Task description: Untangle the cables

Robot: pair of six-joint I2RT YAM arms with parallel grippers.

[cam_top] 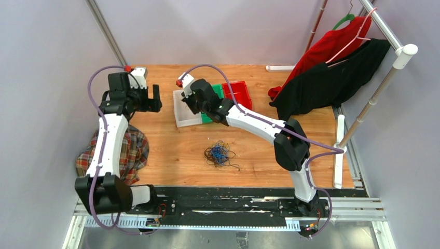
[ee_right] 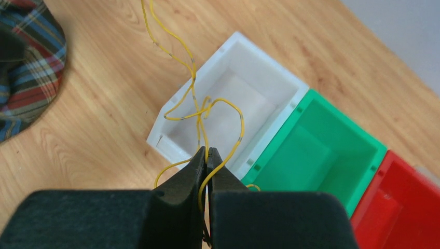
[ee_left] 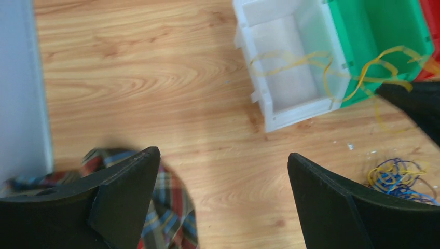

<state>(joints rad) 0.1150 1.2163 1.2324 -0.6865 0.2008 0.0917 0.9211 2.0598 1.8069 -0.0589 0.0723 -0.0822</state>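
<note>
The right gripper (ee_right: 206, 155) is seen clenched on a yellow cable (ee_right: 200, 111), its two dark fingertips pressed together with the thin wire pinched between them. From the pinch the yellow cable is looped upward and outward, and it is carried above the open white bin (ee_right: 272, 63); one strand is trailed on past the bin's far corner over the wooden table (cam_top: 166, 150). Whether any loop touches the bin's inside cannot be told. Beside the white bin a green bin (ee_right: 311, 150) is set, wall to wall, and a red bin (ee_right: 399, 207) is set next to that. The bunch of cables (cam_top: 220, 154), a small tangle of blue, black and yellow wires, is left lying on the table nearer the arm bases than the bins, well apart from both grippers and gripped by neither. The left gripper (ee_left: 223, 166) is held released, its jaws spread wide with nothing between them, above bare wood to the left of the white bin. A plaid cloth (cam_top: 132, 150) is spread at the table's left edge, under the left arm.
</note>
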